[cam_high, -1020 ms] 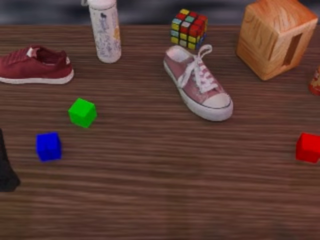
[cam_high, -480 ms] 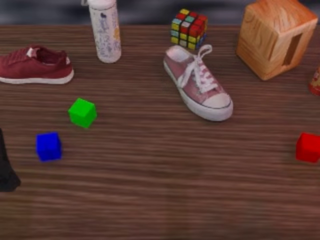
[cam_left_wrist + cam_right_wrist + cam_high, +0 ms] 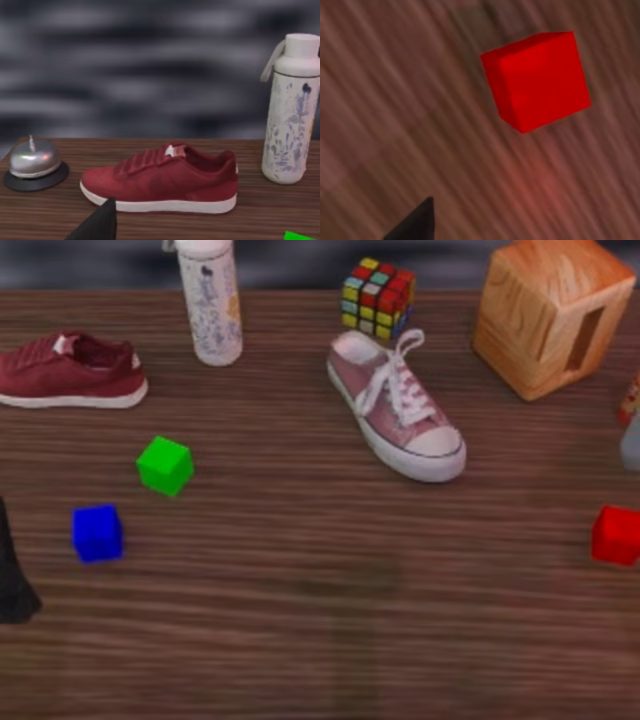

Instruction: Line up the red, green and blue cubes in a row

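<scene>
The green cube (image 3: pixel 165 465) and the blue cube (image 3: pixel 97 532) sit apart at the table's left. The red cube (image 3: pixel 615 535) rests alone at the right edge. My left gripper (image 3: pixel 12 585) is a dark shape at the left edge, beside the blue cube and apart from it. Its wrist view shows one dark fingertip (image 3: pixel 97 222) and a corner of the green cube (image 3: pixel 300 236). My right gripper (image 3: pixel 470 222) hovers over the red cube (image 3: pixel 537 80), open, with one fingertip (image 3: pixel 417 222) showing and nothing held. A grey part of the right arm (image 3: pixel 630 445) shows at the right edge.
Along the back stand a maroon shoe (image 3: pixel 70 370), a white bottle (image 3: pixel 210 300), a multicoloured puzzle cube (image 3: pixel 377 297) and a wood-grain box (image 3: pixel 550 315). A pink sneaker (image 3: pixel 395 405) lies mid-table. A silver bell (image 3: pixel 34 162) sits beside the maroon shoe.
A grey part of my right arm has come into the top view at the right edge, above the red cube. The cubes and the left gripper have not moved.
</scene>
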`<state>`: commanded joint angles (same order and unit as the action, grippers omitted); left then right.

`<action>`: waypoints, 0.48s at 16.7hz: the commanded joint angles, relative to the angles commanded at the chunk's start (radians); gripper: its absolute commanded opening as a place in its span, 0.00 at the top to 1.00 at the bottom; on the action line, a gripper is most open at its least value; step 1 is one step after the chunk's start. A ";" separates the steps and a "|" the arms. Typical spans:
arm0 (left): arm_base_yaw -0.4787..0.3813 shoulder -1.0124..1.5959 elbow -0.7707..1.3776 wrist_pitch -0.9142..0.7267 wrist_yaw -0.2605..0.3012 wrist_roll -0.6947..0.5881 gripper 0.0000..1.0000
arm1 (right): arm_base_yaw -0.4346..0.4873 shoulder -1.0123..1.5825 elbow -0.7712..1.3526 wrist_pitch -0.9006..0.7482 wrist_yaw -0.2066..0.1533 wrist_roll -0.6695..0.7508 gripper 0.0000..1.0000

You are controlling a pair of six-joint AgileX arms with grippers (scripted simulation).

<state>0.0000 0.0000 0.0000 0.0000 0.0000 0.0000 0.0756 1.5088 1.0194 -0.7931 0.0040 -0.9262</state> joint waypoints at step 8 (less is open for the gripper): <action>0.000 0.000 0.000 0.000 0.000 0.000 0.00 | 0.023 0.409 0.335 -0.208 -0.003 -0.275 0.00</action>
<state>0.0000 0.0000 0.0000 0.0000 0.0000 0.0000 0.0981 1.9182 1.3544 -1.0011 0.0014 -1.2016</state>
